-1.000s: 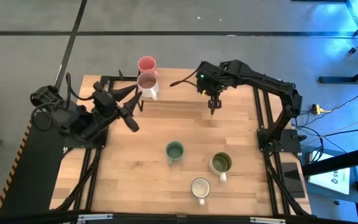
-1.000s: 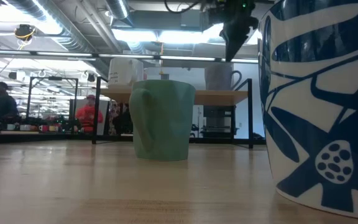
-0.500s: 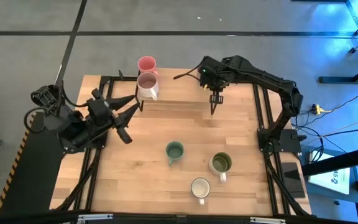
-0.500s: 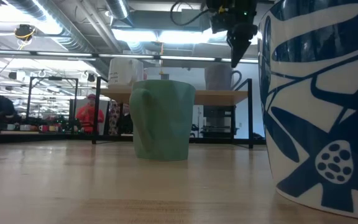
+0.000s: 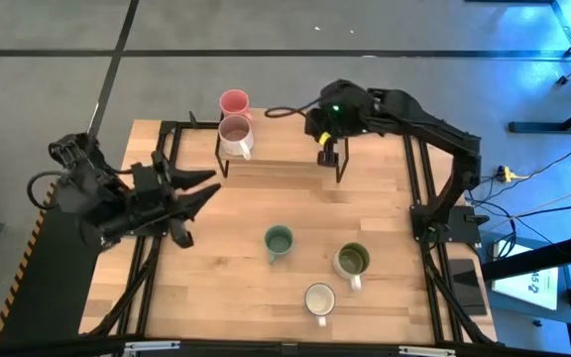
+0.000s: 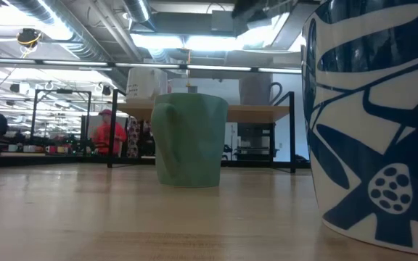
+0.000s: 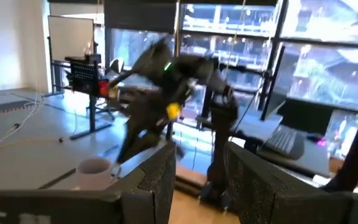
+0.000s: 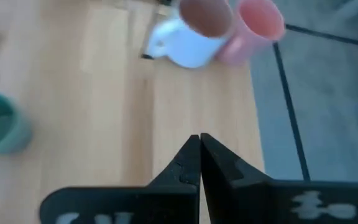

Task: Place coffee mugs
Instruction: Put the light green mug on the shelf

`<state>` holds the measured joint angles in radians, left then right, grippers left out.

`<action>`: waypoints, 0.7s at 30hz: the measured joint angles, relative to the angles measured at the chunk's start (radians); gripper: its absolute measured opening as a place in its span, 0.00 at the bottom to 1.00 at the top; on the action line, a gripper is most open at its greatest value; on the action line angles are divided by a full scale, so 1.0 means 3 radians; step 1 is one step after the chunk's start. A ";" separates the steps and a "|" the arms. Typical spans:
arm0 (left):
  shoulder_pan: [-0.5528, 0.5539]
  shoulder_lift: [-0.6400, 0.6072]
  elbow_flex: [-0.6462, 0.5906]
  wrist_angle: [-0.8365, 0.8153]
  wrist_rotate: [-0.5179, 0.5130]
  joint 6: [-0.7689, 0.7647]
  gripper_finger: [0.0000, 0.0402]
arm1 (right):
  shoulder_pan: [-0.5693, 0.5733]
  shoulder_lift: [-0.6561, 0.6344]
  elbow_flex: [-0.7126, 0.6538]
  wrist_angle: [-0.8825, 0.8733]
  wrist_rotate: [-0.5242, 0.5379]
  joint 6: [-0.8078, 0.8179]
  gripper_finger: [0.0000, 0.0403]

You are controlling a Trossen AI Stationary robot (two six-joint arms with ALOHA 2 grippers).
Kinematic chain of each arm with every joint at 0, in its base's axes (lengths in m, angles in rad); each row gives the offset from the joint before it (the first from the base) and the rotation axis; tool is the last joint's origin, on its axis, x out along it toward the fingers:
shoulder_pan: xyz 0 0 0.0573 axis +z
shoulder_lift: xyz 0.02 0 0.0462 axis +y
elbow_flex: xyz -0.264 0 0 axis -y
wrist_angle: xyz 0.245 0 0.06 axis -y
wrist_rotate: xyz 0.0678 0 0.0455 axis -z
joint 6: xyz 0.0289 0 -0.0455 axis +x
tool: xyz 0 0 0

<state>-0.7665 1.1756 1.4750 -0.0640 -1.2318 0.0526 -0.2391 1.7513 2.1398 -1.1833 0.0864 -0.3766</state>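
- Left gripper point(image 5: 194, 198) hovered over the left part of the table point(image 5: 236, 288), fingers spread apart and holding nothing; well apart from every mug. Judged to be between pick-ups.
- Right gripper point(image 5: 339, 171) hung over the back of the table near the raised shelf point(image 5: 276, 162); its fingers point(image 8: 188, 163) were pressed together, nothing between them. It appeared to be moving.
- Pink mug point(image 5: 234, 102) and white mug with mauve inside point(image 5: 235, 132) stood touching, side by side, at the shelf's left end: probably the placing spot, so these two count as done.
- Teal mug point(image 5: 279, 241), olive mug point(image 5: 352, 260) and blue-and-white patterned mug point(image 5: 319, 297) stood upright on the open tabletop, apart from one another, apparently yet to be placed.
- Mugs looked glazed ceramic, round, mostly smooth-walled, each with a loop handle; hard and slippery, so a rim or handle grip seems likeliest.
- Table was pale wooden planks with visible grain, dark metal frame around it.
- Low view: teal mug's wall showed faint dents; the blue-and-white patterned mug point(image 6: 372, 123) stood very near the lens.
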 joint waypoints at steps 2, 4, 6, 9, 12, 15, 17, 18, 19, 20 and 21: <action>0.0066 0.0011 0.0000 -0.0286 0.0023 -0.0244 0.32 | 0.0088 0.0003 0.0208 -0.0255 0.0033 0.0003 0.00; 0.0195 0.0029 0.0000 -0.0634 0.0184 -0.0583 0.32 | 0.0188 -0.0001 0.0408 -0.0543 0.0151 0.0037 0.00; 0.0349 0.0066 0.0000 -0.0994 0.0474 -0.0952 0.32 | 0.0304 -0.0007 0.0575 -0.0888 0.0335 0.0114 0.00; 0.0575 0.0132 0.0000 -0.1420 0.0836 -0.1337 0.32 | 0.0497 -0.0082 0.0716 -0.1324 0.0635 0.0320 0.00; 0.0754 0.0225 0.0000 -0.1729 0.1052 -0.1418 0.32 | 0.0723 -0.0421 0.0506 -0.1296 0.0726 0.0662 0.00; 0.0884 0.0339 0.0000 -0.1922 0.1255 -0.1427 0.32 | 0.0975 -0.0815 0.0260 -0.1263 0.0780 0.1088 0.00; 0.0946 0.0419 0.0001 -0.1998 0.1487 -0.1427 0.32 | 0.1200 -0.1097 -0.0011 -0.1270 0.0829 0.1431 0.00; 0.0974 0.0460 0.0003 -0.2068 0.1607 -0.1427 0.32 | 0.1328 -0.1217 -0.0128 -0.1265 0.0905 0.1660 0.00; 0.0989 0.0511 0.0003 -0.2163 0.1690 -0.1437 0.32 | 0.1459 -0.1352 -0.0279 -0.1282 0.0970 0.1887 0.00; 0.1002 0.0570 0.0003 -0.2226 0.1740 -0.1470 0.32 | 0.1607 -0.1485 -0.0460 -0.1281 0.1008 0.2084 0.00; 0.1010 0.0627 0.0003 -0.2273 0.1755 -0.1504 0.32 | 0.1769 -0.1608 -0.0645 -0.1265 0.1017 0.2258 0.01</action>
<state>-0.4635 1.3636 1.4757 -0.7460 -0.7053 -0.3987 0.2915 1.2688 1.9462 -1.5628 0.3915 0.3009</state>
